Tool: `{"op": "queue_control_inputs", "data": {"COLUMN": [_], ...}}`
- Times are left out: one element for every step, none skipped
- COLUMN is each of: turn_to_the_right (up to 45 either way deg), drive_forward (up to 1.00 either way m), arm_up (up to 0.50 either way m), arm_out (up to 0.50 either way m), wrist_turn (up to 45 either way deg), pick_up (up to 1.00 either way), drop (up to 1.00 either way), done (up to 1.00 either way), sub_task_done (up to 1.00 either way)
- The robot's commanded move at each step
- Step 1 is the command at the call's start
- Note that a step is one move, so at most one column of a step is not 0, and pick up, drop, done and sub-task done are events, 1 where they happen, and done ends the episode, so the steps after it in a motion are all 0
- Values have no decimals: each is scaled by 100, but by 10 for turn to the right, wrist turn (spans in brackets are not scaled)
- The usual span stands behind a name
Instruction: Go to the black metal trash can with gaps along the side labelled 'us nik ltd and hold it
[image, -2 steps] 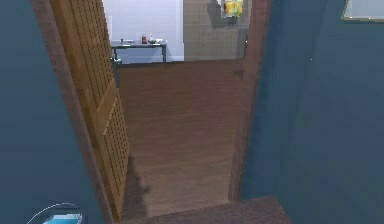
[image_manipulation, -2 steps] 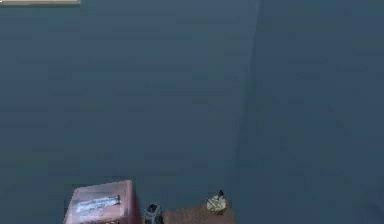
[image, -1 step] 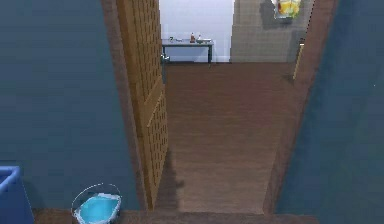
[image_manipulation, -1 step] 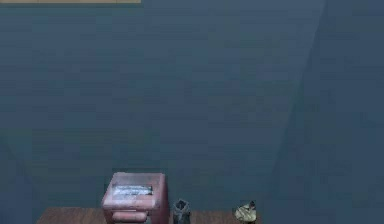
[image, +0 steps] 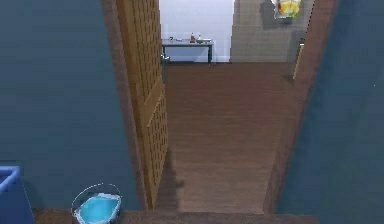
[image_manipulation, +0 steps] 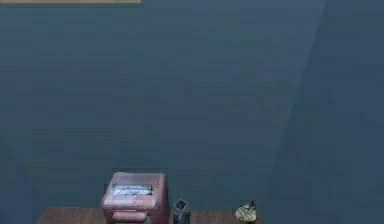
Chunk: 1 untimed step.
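Brown wooden panelled door (image: 141, 90) ajar at 11 o'clock; pale blue round bucket (image: 97, 207) at 7 o'clock; fingers: cannot tell state.

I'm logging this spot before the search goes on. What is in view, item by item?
door: one, brown wood, standing open, forward view's left of the doorway
table: one, dark, by the far wall beyond the doorway
floor: brown wood, through the doorway
round container: one, pale blue, forward view's bottom left
yellow-green thing: one, high at the far wall, top right
box: one, pinkish red, on a brown surface, arm side view's bottom
small dark container: one, just right of the box
small pale thing: one, farther right
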Motion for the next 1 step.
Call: {"op": "queue_control_inputs", "data": {"turn_to_the_right": [0], "drive_forward": [0], "arm_up": [0], "arm_out": [46], "wrist_turn": [0], "pick_up": [0], "drop": [0], "done": [0], "sub_task_done": [0]}}
